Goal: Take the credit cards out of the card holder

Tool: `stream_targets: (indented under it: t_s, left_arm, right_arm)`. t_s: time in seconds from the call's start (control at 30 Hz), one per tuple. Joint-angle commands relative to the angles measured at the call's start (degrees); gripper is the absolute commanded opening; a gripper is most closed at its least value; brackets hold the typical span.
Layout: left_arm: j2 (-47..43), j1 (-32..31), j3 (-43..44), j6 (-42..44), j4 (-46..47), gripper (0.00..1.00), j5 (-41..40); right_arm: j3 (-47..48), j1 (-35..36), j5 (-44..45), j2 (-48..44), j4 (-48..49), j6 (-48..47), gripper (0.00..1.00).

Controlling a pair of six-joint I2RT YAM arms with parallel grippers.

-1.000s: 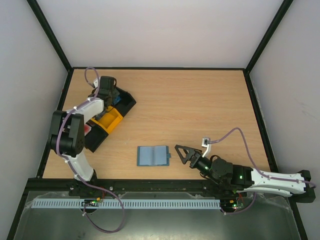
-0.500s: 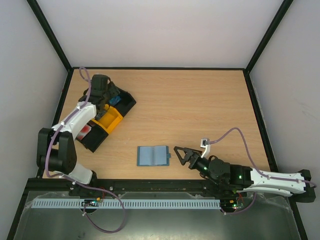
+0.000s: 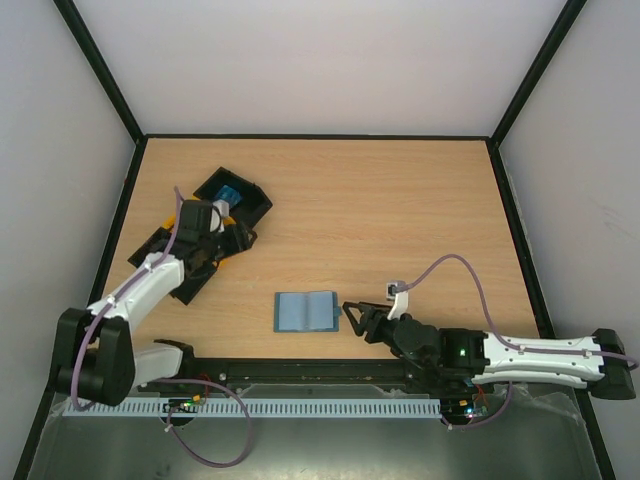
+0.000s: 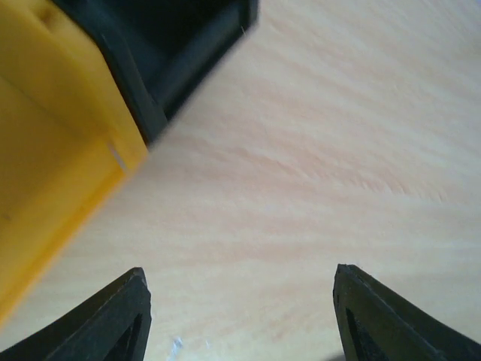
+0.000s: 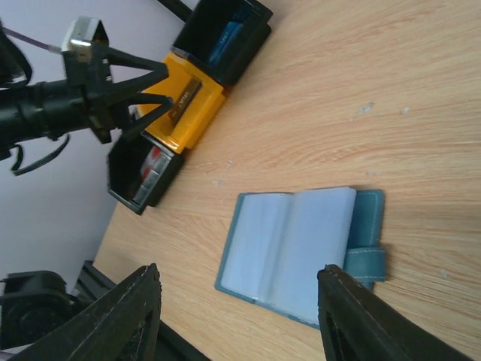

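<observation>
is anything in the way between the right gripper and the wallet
Nothing visible. The right gripper sits just to the right of the open wallet, with only bare table between them. The trays are well off to the left.

You're looking at a blue-grey wallet (image 5: 301, 252), its inside paler blue, on a table (image 5: 361, 60) showing light wood grain; you're also seeing a yellow tray (image 5: 199, 113) and black trays (image 5: 124, 169).
</observation>
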Motion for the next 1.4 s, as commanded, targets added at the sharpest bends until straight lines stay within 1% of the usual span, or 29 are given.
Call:
stream_targets:
  t_s: [0.0,0.17,0.3,0.4,0.47,0.5,0.57,0.77,0.9,1.1,1.27,1.37]
  left_arm:
    - [-5.35,-2.56,-5.62,-1.19,1.91,0.67,8.97]
    - [-11.94,-7.76,-11.87,-5.46,4.51,0.66,10.62]
    - [-15.17,-12.51,-16.27,-10.06,7.59,0.66,10.11]
    - [-16.13,-15.85,-19.13,-13.99,10.09,0.66,8.46]
    - [-16.3,-18.39,-22.09,-17.17,15.2,0.66,9.0]
    - [-16.07,-19.35,-23.17,-18.99,17.78,0.66,8.94]
    - [-15.43,-21.66,-24.51,-20.4,19.86,0.66,7.55]
    - [-11.91,-24.75,-26.26,-22.2,23.31,0.67,5.49]
    - [-9.99,-26.87,-26.43,-23.0,24.94,0.67,3.4]
    - [-7.22,-27.98,-26.6,-22.62,24.99,0.67,1.35]
    - [-4.2,-28.65,-27.11,-22.56,25.73,0.66,0.24]
    - [-2.4,-29.36,-27.64,-23.07,26.67,0.64,-0.76]
  right_arm:
    - [-1.15,0.14,2.07,4.98,4.02,1.14,0.56]
    - [-0.97,-0.22,2.05,12.2,7.73,1.31,0.54]
    - [-0.21,-2.17,0.8,19.28,9.38,1.27,0.53]
    - [-0.57,-4.47,-3.27,23.65,13.25,0.63,0.46]
    - [-0.69,-5.52,-6.06,26.26,16.42,0.13,0.42]
    - [-0.54,-5.78,-6.93,27.47,17.59,0.12,0.42]
    - [0.28,-6.0,-8.11,30.52,18.57,-0.02,0.4]
    - [1.91,-6.31,-10.61,37.37,20.19,-0.59,0.32]
    - [2.17,-6.36,-10.97,39.57,20.94,-0.52,0.26]
    - [0.99,-6.35,-12.51,43.72,25.24,0.02,0.22]
    - [-0.17,-6.36,-14.63,47.79,28.37,1.03,0.14]
    - [-0.75,-6.36,-15.41,49.58,30.06,1.98,0.1]
